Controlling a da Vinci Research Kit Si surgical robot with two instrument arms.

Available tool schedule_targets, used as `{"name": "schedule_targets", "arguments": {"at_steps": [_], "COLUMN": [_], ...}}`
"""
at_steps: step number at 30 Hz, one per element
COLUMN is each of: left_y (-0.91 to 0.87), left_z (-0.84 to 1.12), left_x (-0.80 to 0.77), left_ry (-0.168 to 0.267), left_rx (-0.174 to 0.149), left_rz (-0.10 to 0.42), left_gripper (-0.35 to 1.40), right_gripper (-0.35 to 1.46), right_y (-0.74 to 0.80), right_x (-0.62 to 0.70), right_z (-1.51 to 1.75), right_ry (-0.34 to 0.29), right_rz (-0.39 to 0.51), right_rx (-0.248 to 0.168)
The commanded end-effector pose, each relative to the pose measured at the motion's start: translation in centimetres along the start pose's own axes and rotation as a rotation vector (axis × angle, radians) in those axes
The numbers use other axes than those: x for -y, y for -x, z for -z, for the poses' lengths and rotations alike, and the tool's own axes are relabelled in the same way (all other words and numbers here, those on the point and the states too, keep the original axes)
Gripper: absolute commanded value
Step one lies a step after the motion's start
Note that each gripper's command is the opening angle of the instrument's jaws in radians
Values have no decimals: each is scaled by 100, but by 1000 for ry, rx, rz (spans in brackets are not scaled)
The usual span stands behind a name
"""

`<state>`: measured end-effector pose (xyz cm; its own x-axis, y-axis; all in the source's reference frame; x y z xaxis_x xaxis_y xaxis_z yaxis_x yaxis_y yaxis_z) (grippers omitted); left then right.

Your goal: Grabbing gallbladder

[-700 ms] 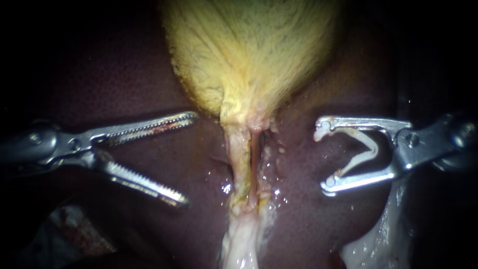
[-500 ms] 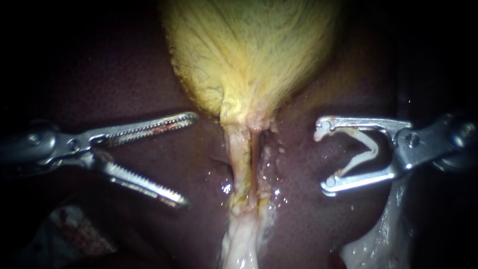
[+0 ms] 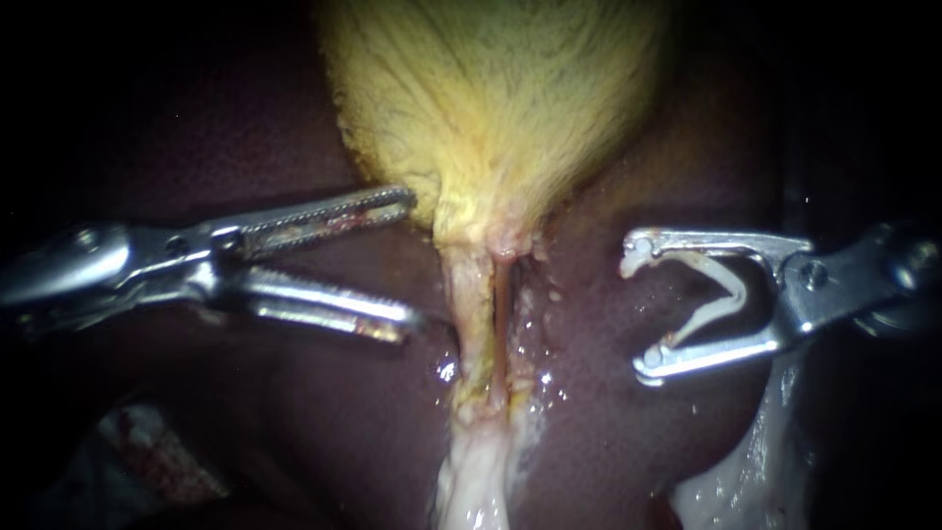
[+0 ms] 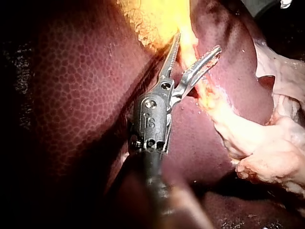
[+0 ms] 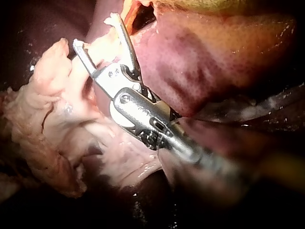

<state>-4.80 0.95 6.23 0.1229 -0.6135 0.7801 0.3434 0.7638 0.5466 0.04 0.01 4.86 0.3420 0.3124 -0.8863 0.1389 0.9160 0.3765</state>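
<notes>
Dark liver (image 3: 599, 422) lies beneath. My left instrument (image 3: 411, 265) has jaws half apart, empty, beside the gallbladder (image 3: 491, 108); my right instrument (image 3: 636, 314), spread wide, grips a white clip (image 3: 723, 294).

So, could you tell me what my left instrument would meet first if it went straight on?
Probably the pale tube just under the gallbladder, straight ahead of the left instrument, whose jaws are open; depth is unclear.
</notes>
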Motion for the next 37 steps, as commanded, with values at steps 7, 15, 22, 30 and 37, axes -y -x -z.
{"name": "schedule_targets", "arguments": {"at_steps": [7,15,22,30,37], "left_y": [-2,-2,-2,-1,-1], "left_z": [-24,-30,-29,-28,-27], "left_x": [-12,-13,-14,-12,-12], "left_ry": [18,22,23,23,23], "left_rx": [-21,-56,-67,-67,-67], "left_rz": [0,11,34,34,35], "left_gripper": [27,-35,-35,-35,-35], "right_gripper": [60,60,60,60,60], "right_y": [1,1,1,1,1], "right_x": [0,0,0,0,0], "right_z": [1,1,2,2,2], "right_ry": [-1,-1,-1,-1,-1], "right_rz": [0,0,0,0,0], "right_rx": [0,0,0,0,0]}}
